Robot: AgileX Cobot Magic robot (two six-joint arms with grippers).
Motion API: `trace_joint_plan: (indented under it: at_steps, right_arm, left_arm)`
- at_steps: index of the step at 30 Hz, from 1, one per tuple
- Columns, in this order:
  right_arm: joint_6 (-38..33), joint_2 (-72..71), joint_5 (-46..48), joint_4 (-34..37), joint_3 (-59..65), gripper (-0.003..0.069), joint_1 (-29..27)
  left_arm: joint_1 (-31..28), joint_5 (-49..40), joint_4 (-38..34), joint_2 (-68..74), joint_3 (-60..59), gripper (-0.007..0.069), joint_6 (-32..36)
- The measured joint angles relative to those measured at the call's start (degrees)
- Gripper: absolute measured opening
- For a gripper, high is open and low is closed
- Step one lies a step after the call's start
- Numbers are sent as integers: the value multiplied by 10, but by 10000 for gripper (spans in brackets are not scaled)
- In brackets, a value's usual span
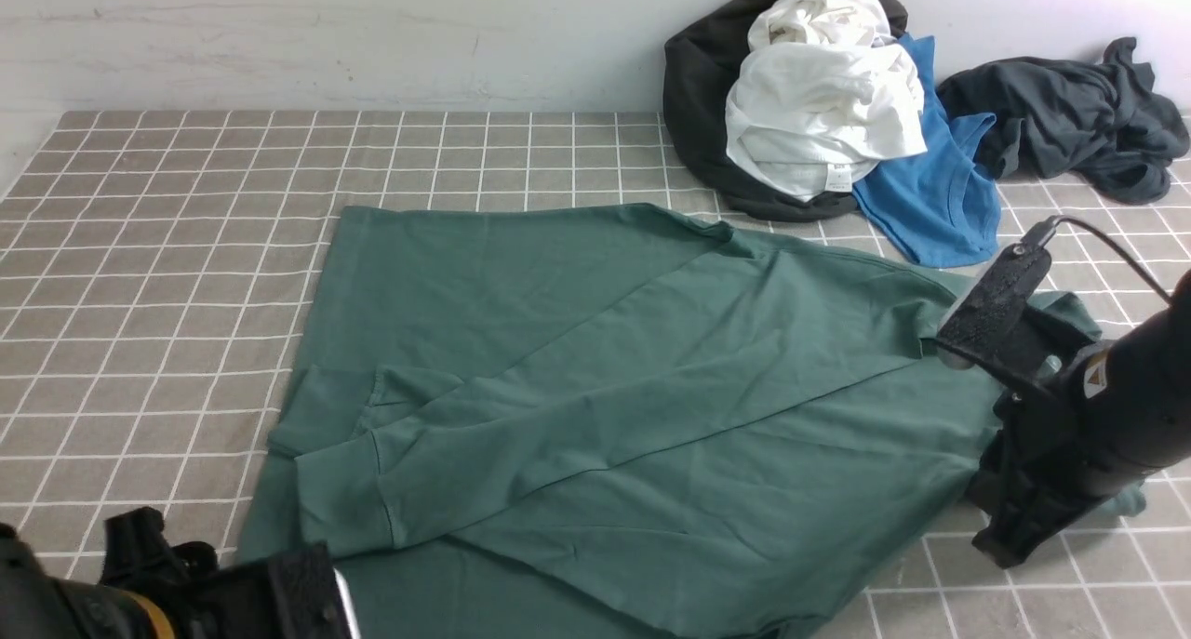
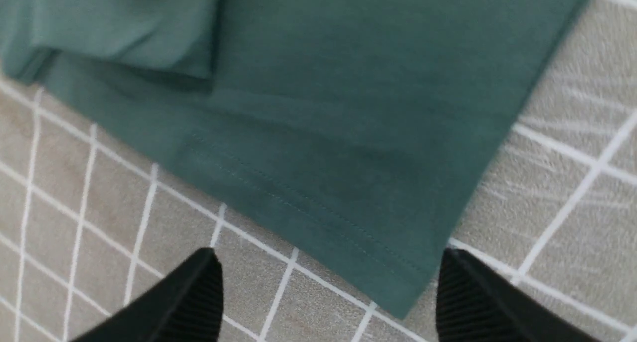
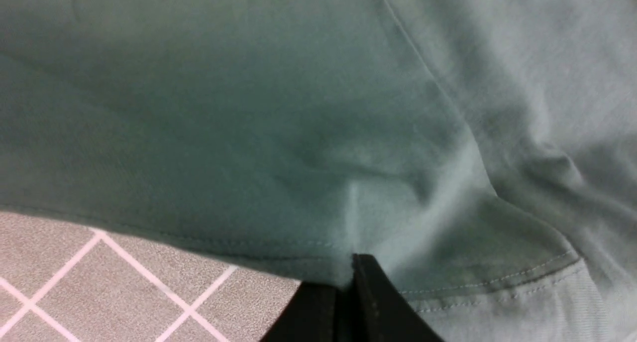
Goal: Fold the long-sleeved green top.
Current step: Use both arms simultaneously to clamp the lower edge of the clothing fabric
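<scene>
The green long-sleeved top (image 1: 605, 360) lies spread on the tiled table cover, with one sleeve folded slantwise across its body and the ribbed cuff (image 1: 344, 495) toward the near left. My right gripper (image 3: 348, 270) is at the top's right edge (image 1: 1000, 532), shut on a pinch of the green fabric beside a stitched hem. My left gripper (image 2: 331, 267) hangs open just over the top's near-left hem corner (image 2: 398, 292). That corner lies flat on the cover between the two black fingertips (image 2: 199, 287), and neither touches it. The left arm (image 1: 140, 583) shows at the bottom left of the front view.
A heap of clothes sits at the back right against the wall: a black garment (image 1: 698, 90), white ones (image 1: 819, 109) and a bright blue shirt (image 1: 940, 202). A dark grey garment (image 1: 1070, 118) lies further right. Bare tiled cover (image 1: 167, 248) stretches left of the top.
</scene>
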State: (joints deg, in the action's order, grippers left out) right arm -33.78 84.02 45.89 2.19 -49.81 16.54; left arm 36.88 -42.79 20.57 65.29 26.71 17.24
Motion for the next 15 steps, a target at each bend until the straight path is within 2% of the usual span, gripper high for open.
trace_joint_plan:
  at_steps: [2, 5, 8, 13, 14, 15]
  right_arm:
    - [0, 0, 2, 0, 0, 5, 0]
    - [0, 0, 2, 0, 0, 5, 0]
    - [0, 0, 2, 3, -1, 5, 0]
    - [0, 0, 2, 11, -1, 5, 0]
    - [0, 0, 2, 13, -1, 5, 0]
    - [0, 0, 2, 13, -1, 5, 0]
  left_arm:
    - [0, 10, 2, 61, 0, 541, 50]
    - [0, 17, 18, 118, 0, 528, 60]
    - [0, 32, 61, 169, 3, 456, 41]
    - [1, 21, 68, 188, 8, 344, 15]
    - [2, 16, 68, 195, 10, 275, 12]
    - [4, 15, 68, 196, 11, 239, 12]
